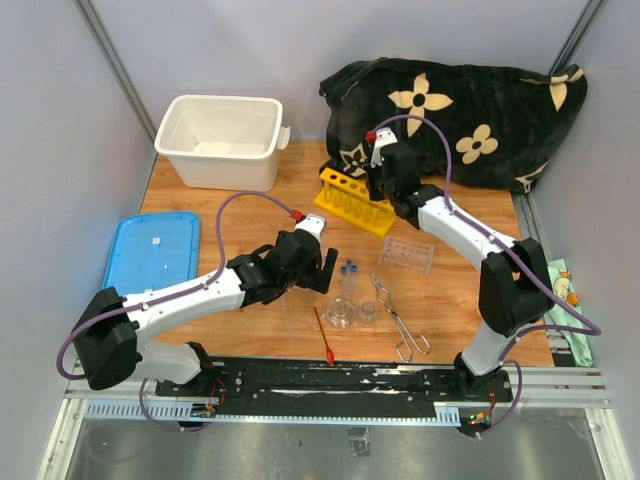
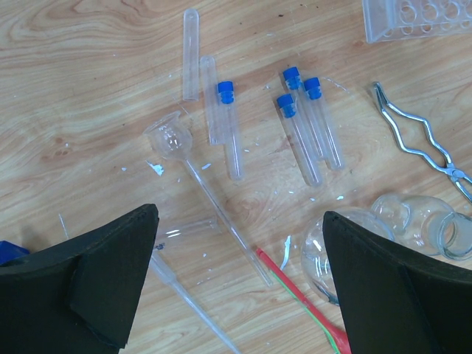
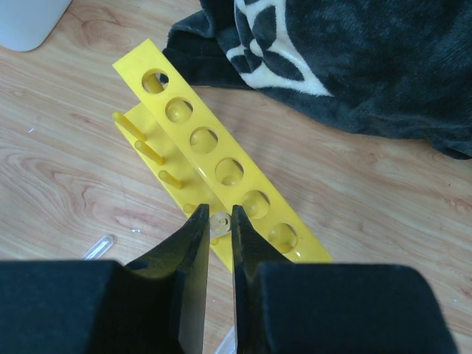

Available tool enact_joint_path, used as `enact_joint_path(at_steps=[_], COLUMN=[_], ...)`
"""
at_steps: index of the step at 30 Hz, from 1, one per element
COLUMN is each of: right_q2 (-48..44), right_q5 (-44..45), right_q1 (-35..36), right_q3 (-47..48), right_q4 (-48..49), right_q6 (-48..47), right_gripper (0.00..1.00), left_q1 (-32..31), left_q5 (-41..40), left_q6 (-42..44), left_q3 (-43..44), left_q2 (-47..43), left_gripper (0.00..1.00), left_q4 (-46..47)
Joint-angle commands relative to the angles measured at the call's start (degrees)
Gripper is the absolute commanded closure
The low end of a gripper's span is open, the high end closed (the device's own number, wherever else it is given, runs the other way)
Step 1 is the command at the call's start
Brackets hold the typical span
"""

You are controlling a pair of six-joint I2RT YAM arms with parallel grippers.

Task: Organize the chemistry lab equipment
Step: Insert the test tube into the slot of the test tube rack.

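My right gripper (image 3: 220,215) is shut on a clear tube (image 3: 219,224), seen end-on just above the front edge of the yellow holed rack (image 3: 221,147). That rack (image 1: 352,200) stands at the back of the table's middle. My left gripper (image 2: 240,221) hangs open over loose items: three blue-capped tubes (image 2: 313,125) side by side, a fourth (image 2: 228,125), an uncapped tube (image 2: 191,55), a glass funnel (image 2: 171,140), a red-tipped stick (image 2: 295,291) and a beaker (image 2: 324,251). Metal tongs (image 1: 400,320) lie to the right, below the clear plastic rack (image 1: 407,253).
A white tub (image 1: 220,140) stands at the back left, and a blue tray (image 1: 152,250) lies flat at the left edge. The black flowered cloth (image 1: 460,110) is bunched behind the yellow rack. A thin pipette (image 2: 192,302) lies near my left finger.
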Motion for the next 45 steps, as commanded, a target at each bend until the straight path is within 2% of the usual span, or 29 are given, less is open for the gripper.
enact_joint_path(at_steps=[1,16,18,20,22,35,41,45], right_q2=[-1.24,-1.38,-1.14,-1.14,-1.32,-2.88,-9.91,-18.69], right_q5=[-0.19,0.44,0.34,-0.13,-0.67,-1.88,-1.62,-1.68], right_q1=[-0.37,-0.37,-0.37,-0.38,-0.37,-0.38,-0.22,0.11], right_q3=[-1.71,-3.88,-4.07,-4.35,-4.43,-4.64,-5.46,-7.73], right_q4=[1.31,1.92,2.48,2.90,3.14,2.37,-1.00,-5.45], right_q6=[-0.11,-1.17,-1.52,-1.81,-1.90,-1.24,0.11,1.27], right_gripper=[0.99,0.99,0.95,0.84,0.79,0.78,0.78,0.78], left_q1=[-0.43,-0.45,-0.45,-0.43,-0.45,-0.44,-0.45,-0.36], left_q5=[-0.36,0.04,0.03,0.07,0.00,0.37,0.19,-1.04], left_q6=[0.24,0.21,0.31,0.34,0.43,0.49,1.92,4.64], left_q3=[0.98,0.79,0.75,0.61,0.54,-0.12,1.30,3.82], left_q2=[-0.21,-0.19,-0.21,-0.21,-0.15,0.06,3.51,8.50], left_gripper=[0.03,0.03,0.03,0.03,0.03,0.04,0.11,0.25], left_q4=[1.95,2.31,2.27,2.31,2.40,2.80,1.10,-0.42])
